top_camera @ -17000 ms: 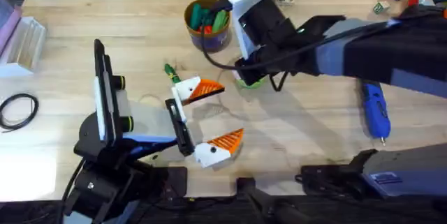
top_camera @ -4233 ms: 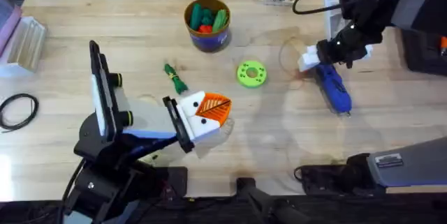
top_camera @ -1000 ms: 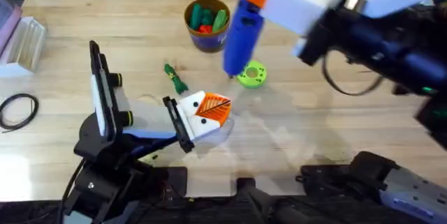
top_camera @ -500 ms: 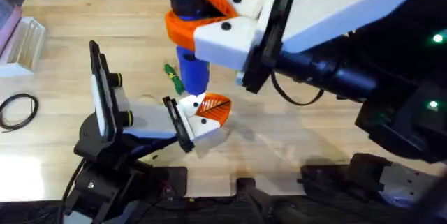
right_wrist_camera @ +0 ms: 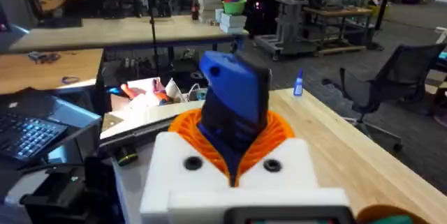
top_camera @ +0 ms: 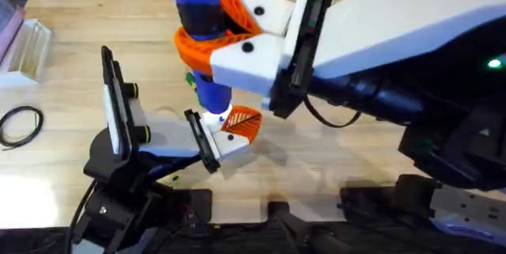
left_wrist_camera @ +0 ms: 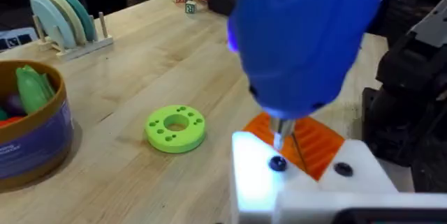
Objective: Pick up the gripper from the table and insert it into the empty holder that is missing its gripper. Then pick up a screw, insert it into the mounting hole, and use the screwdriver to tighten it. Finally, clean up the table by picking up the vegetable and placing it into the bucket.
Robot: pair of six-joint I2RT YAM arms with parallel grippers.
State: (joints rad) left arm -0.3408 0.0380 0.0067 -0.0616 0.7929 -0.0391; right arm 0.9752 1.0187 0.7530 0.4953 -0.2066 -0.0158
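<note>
Left gripper (top_camera: 229, 131): at table's lower left, white finger blocks closed together on the orange ridged pads, nothing else gripped; arm base below it at the near edge.
Holder (left_wrist_camera: 300, 182): white block at the left gripper's end, two dark screw points on its upper face, seen close from the left wrist.
Gripper (top_camera: 243, 121): orange ridged wedge seated in the holder, tip showing past the white block toward the right.
Vegetable (top_camera: 190, 80): dark green, on the table just left of the screwdriver's barrel, mostly hidden by it.
Screwdriver (top_camera: 199, 17): blue, held upright, large under the overhead camera; thin metal tip (left_wrist_camera: 278, 139) pointing down just above the dark screw point (left_wrist_camera: 277, 163) on the holder; contact cannot be told.
Right gripper (top_camera: 229, 36): reaching across from the right, white fingers with orange pads clamped around the screwdriver's barrel; in the right wrist view the blue body (right_wrist_camera: 234, 102) stands between the two orange pads.
Bucket (left_wrist_camera: 31, 130): brownish rim, blue body, green pieces inside, on the table apart from the left gripper, beyond the green disc.
Green disc (left_wrist_camera: 175, 128): flat, with holes, on the wood between bucket and holder.
</note>
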